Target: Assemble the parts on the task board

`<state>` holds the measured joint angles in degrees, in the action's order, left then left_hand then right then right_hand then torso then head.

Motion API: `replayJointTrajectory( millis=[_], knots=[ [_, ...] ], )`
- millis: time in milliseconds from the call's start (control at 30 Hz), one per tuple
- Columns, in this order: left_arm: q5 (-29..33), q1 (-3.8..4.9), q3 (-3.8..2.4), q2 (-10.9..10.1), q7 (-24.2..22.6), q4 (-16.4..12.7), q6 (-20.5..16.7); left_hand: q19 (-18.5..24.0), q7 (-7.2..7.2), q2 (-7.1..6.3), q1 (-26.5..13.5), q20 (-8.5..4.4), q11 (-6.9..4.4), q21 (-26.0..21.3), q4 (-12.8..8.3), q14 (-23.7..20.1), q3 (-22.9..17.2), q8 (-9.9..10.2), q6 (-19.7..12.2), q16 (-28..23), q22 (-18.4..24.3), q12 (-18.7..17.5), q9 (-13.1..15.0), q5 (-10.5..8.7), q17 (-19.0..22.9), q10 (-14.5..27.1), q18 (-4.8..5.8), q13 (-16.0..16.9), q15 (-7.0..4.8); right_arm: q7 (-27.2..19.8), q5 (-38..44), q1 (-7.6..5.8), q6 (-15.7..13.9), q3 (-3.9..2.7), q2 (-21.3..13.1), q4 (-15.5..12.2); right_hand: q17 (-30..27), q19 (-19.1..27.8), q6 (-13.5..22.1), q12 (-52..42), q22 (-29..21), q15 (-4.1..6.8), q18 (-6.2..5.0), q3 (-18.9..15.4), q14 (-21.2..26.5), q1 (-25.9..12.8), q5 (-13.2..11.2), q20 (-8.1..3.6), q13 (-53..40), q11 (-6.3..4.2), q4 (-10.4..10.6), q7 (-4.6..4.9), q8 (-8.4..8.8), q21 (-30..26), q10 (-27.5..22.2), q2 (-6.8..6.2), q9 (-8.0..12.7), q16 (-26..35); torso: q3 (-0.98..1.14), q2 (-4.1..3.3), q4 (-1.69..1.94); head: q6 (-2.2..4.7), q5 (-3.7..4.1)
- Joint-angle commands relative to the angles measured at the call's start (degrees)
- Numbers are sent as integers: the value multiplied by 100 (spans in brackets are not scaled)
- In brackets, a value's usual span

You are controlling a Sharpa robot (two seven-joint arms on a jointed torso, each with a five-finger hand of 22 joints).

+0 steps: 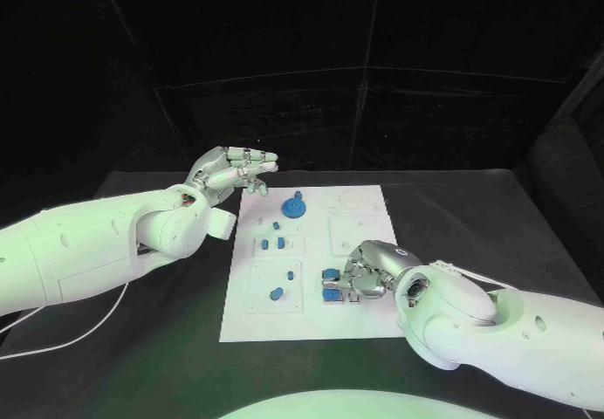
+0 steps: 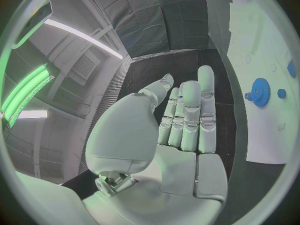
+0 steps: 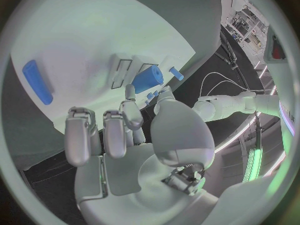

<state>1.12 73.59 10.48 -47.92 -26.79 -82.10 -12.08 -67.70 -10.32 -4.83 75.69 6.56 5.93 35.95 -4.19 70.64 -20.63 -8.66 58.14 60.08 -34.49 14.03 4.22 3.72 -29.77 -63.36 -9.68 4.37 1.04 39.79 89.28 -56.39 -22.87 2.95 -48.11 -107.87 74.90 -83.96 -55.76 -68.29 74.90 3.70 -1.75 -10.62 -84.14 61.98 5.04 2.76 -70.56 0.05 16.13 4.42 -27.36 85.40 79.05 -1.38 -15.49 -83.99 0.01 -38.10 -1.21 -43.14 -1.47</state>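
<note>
Black worktop with the white task board lying in its middle, long side running from near edge to far edge. Left hand hangs above the worktop just off the board's far left corner, touching nothing; its fingers lie close side by side, loosely extended, nothing between them. Right hand hangs well above the board's right side, toward the near edge, fingers curled downward high over a cluster of blue parts; from the head view I cannot tell whether any piece is actually gripped. In the right wrist view the right fingers bend toward the board, with a blue cylinder standing just past the fingertips and a flat blue bar lying apart on the white surface. Blue gear rests on the board near its far edge, left of centre; it also shows in the left wrist view beside a small blue peg. More small blue pieces lie along the board's left half.
</note>
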Motion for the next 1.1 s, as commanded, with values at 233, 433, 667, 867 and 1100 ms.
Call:
replayJointTrajectory(
  millis=[233,433,667,867,1100],
  knots=[
    [11,9,-4,-8,-15,-2,70,-30,6,43,-15,12,6,-40,-2,-25,21,-22,-30,-11,7,31,-4,24,6,43,-78,-7,-1,-224,57,-8,-8,-3,-136,-172,324,-148,-69,-115,986,25,14,63,-361,894,268,-7,-134,-46,-260,-61,-111,35,126,76,-97,6,-3,3,-4,-9,-9],
    [11,8,-3,-1,-15,1,77,-30,6,43,-15,12,6,-40,-2,-25,21,-22,-30,-11,7,31,-4,24,6,43,-78,-7,-1,-233,56,-9,37,-3,-140,-114,350,-165,-83,-149,1007,35,20,61,-366,1118,282,-18,-179,-58,-319,-72,-150,50,153,164,-135,-4,-3,-3,12,-13,9],
    [11,8,-3,6,-13,12,76,-30,6,43,-15,12,6,-40,-2,-25,21,-22,-30,-11,7,31,-4,24,6,43,-78,-7,-1,-250,56,-9,100,-3,-92,-34,354,-160,-82,-138,1002,38,18,44,-367,1245,288,-21,-181,-60,-365,-74,-167,44,150,186,-155,-4,-6,-1,8,-15,1],
    [11,7,-3,10,-11,14,75,-30,6,43,-15,12,6,-40,-2,-25,21,-22,-30,-11,7,31,-4,24,6,43,-78,-7,-1,-257,83,-10,118,-3,-13,80,371,-168,-91,-145,1011,43,21,42,-370,1347,286,-24,-195,-68,-394,-83,-185,50,158,240,-173,-11,-3,0,1,-23,-3],
    [11,7,-3,4,-10,14,72,-33,6,57,-14,15,6,-54,7,-34,39,-28,-41,-11,19,43,-4,27,19,60,-79,-8,2,-286,133,-10,135,-3,31,140,390,-175,-96,-164,1021,54,23,23,-373,1550,259,-34,-225,-80,-491,-95,-206,56,173,257,-197,-18,-5,0,6,-32,1]
  ],
)
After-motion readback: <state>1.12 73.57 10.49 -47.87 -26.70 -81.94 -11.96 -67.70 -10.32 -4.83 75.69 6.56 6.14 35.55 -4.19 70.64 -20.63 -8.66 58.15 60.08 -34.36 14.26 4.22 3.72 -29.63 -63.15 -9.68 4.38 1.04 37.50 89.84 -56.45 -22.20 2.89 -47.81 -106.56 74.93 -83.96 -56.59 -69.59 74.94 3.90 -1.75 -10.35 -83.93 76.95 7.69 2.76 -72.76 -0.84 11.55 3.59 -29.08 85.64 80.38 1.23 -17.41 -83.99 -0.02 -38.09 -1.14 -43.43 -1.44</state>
